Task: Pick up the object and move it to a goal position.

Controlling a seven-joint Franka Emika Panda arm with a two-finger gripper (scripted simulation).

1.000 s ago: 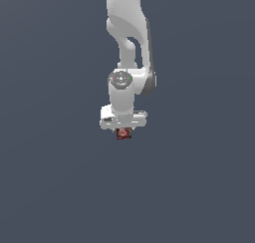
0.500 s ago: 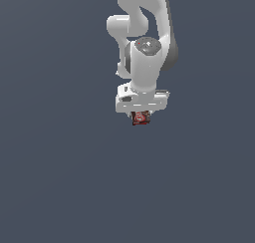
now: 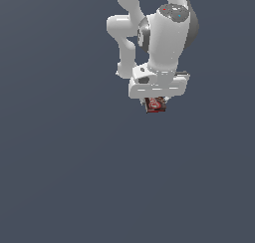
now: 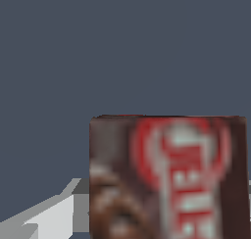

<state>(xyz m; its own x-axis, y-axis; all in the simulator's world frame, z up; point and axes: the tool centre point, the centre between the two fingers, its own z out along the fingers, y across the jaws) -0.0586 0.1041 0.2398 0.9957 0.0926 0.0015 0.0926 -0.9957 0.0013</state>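
Observation:
The object (image 3: 155,105) is a tiny dark-red box with a pinkish-white print, hanging just under the white hand of the arm in the exterior view. My gripper (image 3: 155,105) is shut on it, and the fingers are mostly hidden behind the hand and the box. In the wrist view the object (image 4: 166,177) fills much of the picture, blurred, with a red-and-white label and a brown patch. A light-grey finger (image 4: 54,216) shows beside it.
A flat dark grey-blue ground (image 3: 64,177) spreads all around and below the arm. The white arm (image 3: 164,38) rises above the gripper toward the picture's upper edge.
The arm has carried the box toward the exterior view's right and slightly up over the last second. The wrist has turned. The grip on the box is unchanged.

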